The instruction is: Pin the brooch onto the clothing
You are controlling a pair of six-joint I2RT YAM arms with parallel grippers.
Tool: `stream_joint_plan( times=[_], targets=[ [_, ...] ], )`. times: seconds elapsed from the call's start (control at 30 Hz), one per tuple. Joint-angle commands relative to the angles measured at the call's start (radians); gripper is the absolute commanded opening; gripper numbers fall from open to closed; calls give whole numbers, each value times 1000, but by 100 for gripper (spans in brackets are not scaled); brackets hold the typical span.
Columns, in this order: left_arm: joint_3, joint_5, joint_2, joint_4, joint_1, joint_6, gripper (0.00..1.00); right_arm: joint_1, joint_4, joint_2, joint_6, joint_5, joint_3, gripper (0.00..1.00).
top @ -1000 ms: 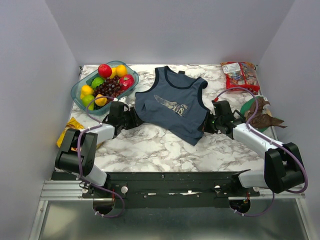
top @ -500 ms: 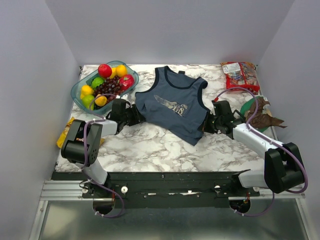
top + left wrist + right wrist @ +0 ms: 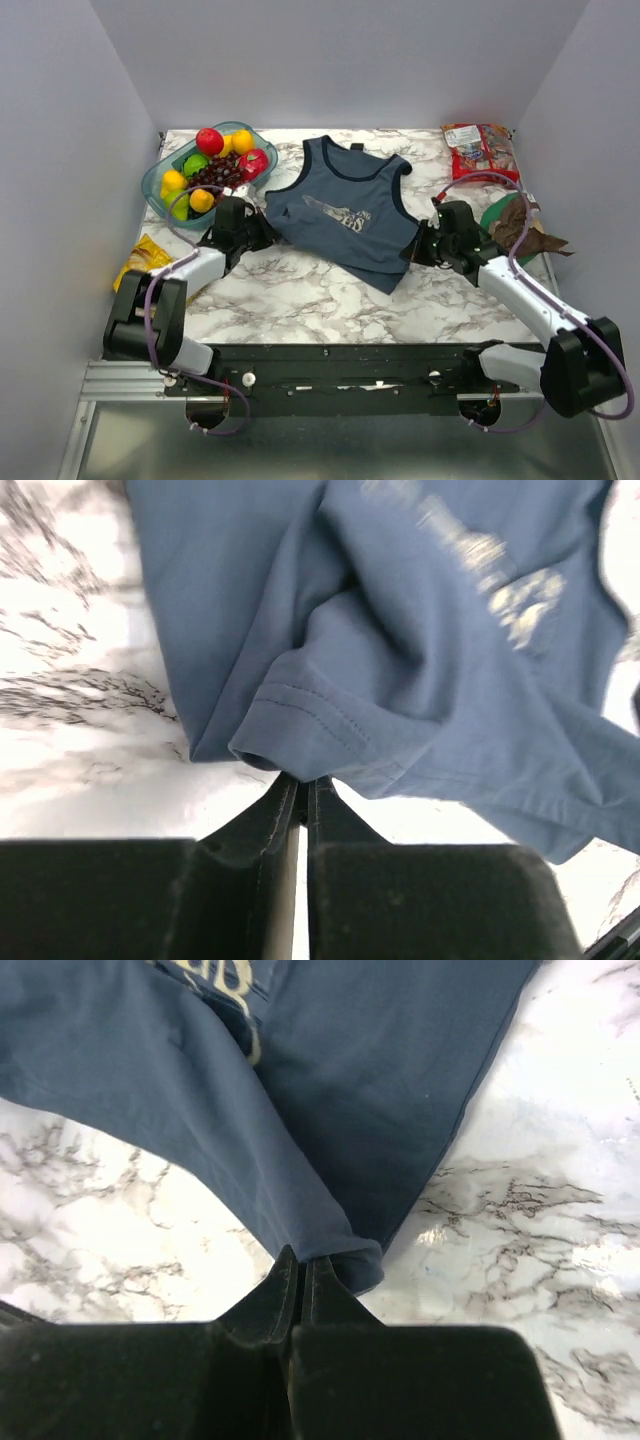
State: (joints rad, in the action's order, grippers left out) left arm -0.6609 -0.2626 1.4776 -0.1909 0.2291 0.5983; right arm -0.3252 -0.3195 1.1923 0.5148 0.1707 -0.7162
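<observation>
The clothing [image 3: 345, 215], a slate-blue tank top with a pale chest print, lies spread on the marble table, slightly rumpled. My left gripper [image 3: 266, 228] is shut on its lower left hem corner; in the left wrist view the stitched hem [image 3: 300, 720] bunches right at my left gripper [image 3: 303, 780]. My right gripper [image 3: 412, 250] is shut on the opposite lower corner. The right wrist view shows a fold of the clothing [image 3: 330, 1090] pinched between the tips of my right gripper [image 3: 300, 1255]. The brooch is out of view.
A clear tray [image 3: 150, 182] of fruit stands at the back left, close to my left arm. A yellow packet [image 3: 140, 255] lies at the left edge. A red snack bag [image 3: 480, 148] and a green plate [image 3: 495, 212] with brown leaves sit at the right.
My left gripper has closed on the hem corner. The shirt has shifted slightly left and toward me, and my right arm has moved with its corner still gripped.
</observation>
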Motion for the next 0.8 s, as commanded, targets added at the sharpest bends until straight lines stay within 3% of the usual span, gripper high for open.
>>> stream_joint_plan(
  times=[0.0, 0.2, 0.37, 0.77],
  targets=[
    [41, 146, -219, 103, -1, -40, 8, 5, -111, -105, -33, 7, -57, 1],
    [139, 291, -511, 217, 1, -54, 7, 2, -199, -270, -22, 85, -23, 1],
    [222, 325, -683, 272, 3, -3, 13, -11, -262, -393, -2, 151, 56, 1],
    [330, 302, -763, 329, 4, 96, 16, -38, -361, -491, -2, 181, 143, 1]
  ],
)
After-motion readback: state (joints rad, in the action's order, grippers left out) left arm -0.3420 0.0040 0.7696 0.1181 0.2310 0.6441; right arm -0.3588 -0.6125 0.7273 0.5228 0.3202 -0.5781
